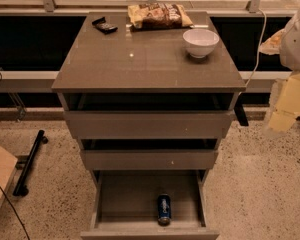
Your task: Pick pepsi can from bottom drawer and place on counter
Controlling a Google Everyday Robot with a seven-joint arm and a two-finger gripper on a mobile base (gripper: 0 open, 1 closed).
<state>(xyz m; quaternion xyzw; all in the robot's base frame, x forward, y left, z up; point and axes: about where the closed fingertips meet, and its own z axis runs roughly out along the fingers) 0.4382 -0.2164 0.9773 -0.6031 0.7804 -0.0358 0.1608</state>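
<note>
The pepsi can, dark blue with a light round logo, sits on the floor of the bottom drawer, right of middle and near the drawer's front. That drawer is pulled out. The counter is the glossy grey-brown slab on top of the cabinet. My gripper is at the far right of the view, beside the cabinet above the counter's height. It is well above and to the right of the can and touches nothing.
On the counter stand a white bowl, a snack bag and a small dark object. The two upper drawers are slightly open. A black pole and cardboard lie on the floor at left.
</note>
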